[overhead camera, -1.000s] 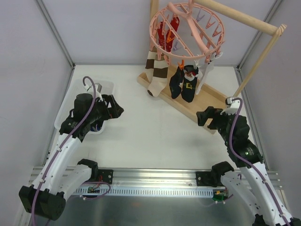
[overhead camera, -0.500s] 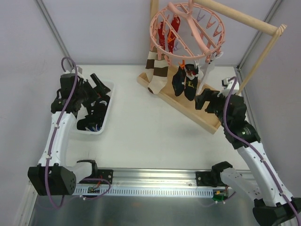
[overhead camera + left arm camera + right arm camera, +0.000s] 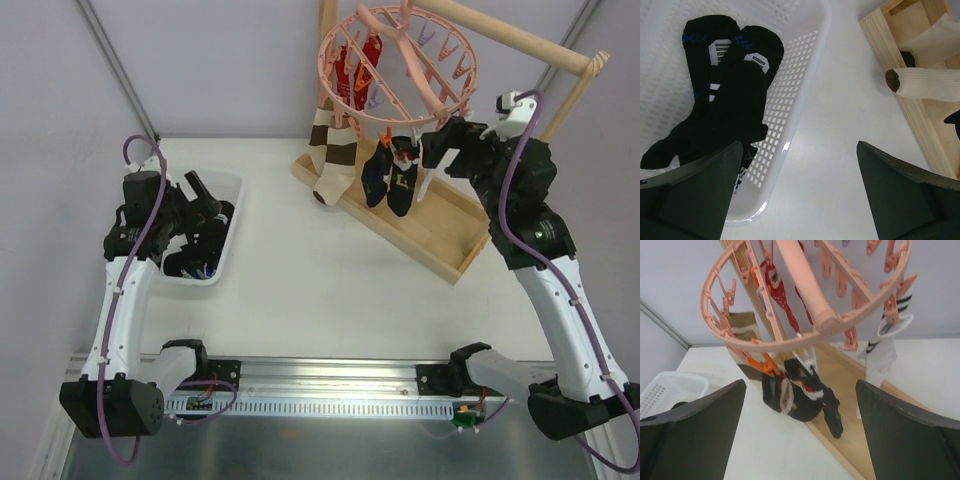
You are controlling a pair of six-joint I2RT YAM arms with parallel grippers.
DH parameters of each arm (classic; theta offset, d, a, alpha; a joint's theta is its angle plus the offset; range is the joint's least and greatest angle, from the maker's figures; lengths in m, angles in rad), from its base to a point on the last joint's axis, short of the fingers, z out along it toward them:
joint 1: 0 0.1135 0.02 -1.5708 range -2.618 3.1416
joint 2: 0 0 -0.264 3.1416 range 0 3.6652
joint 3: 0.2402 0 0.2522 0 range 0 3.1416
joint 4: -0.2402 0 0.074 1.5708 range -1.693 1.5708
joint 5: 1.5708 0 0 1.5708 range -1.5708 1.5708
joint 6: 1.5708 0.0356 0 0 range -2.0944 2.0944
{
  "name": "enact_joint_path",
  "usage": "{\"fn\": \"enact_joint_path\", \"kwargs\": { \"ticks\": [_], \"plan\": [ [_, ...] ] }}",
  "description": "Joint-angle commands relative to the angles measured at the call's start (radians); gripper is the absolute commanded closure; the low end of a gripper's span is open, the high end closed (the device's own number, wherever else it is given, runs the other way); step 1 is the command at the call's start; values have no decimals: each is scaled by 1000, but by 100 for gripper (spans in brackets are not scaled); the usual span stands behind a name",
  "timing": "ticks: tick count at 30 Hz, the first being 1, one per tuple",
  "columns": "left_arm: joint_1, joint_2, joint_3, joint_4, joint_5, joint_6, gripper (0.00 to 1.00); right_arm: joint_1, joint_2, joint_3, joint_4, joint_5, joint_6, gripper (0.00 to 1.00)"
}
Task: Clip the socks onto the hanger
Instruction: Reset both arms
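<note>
The pink ring hanger (image 3: pixel 395 60) hangs from the wooden rod at the back. Two dark socks (image 3: pixel 392 180) with yellow marks hang from its front clips, above the wooden tray. In the right wrist view the hanger (image 3: pixel 810 295) fills the top and the dark socks (image 3: pixel 805 395), with red and white cuffs, hang from an orange and a white clip. My right gripper (image 3: pixel 442 140) (image 3: pixel 800 390) is open and empty, raised just right of the socks. My left gripper (image 3: pixel 200 195) (image 3: pixel 799 165) is open and empty over the white basket's near right rim.
The white basket (image 3: pixel 232 185) (image 3: pixel 790 115) holds black socks with blue and white marks (image 3: pixel 725 95). A brown-and-white striped sock (image 3: pixel 330 150), red socks (image 3: pixel 355 70) and a white sock (image 3: pixel 882 347) also hang on the hanger. The wooden tray (image 3: pixel 450 240) lies below.
My right arm has risen from the tray's near end up to the hanger's right rim. My left arm swung left over the basket and rose slightly.
</note>
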Motion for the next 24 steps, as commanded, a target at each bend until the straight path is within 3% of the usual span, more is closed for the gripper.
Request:
{"fn": "enact_joint_path", "kwargs": {
  "ticks": [1, 6, 7, 10, 15, 24],
  "plan": [
    [0, -44, -19, -6, -85, 65, 1, -2, 49, 107, 18, -43, -41, 4],
    [-1, -69, -60, 0, -95, 101, 1, 14, 205, 288, -46, -122, -149, 2],
    [-1, -75, -68, 3, -93, 114, 1, 19, 234, 387, -80, -118, -163, 1],
    [-8, -101, -85, 4, -75, 140, 1, 22, 307, 475, -162, -105, -168, 6],
    [-18, -127, -83, 4, -6, 167, 1, 33, 197, 310, -104, -168, -161, 0],
    [-34, -152, -88, 20, 71, 187, 1, 34, -81, -87, -83, -155, -61, 4]
  ]
}}
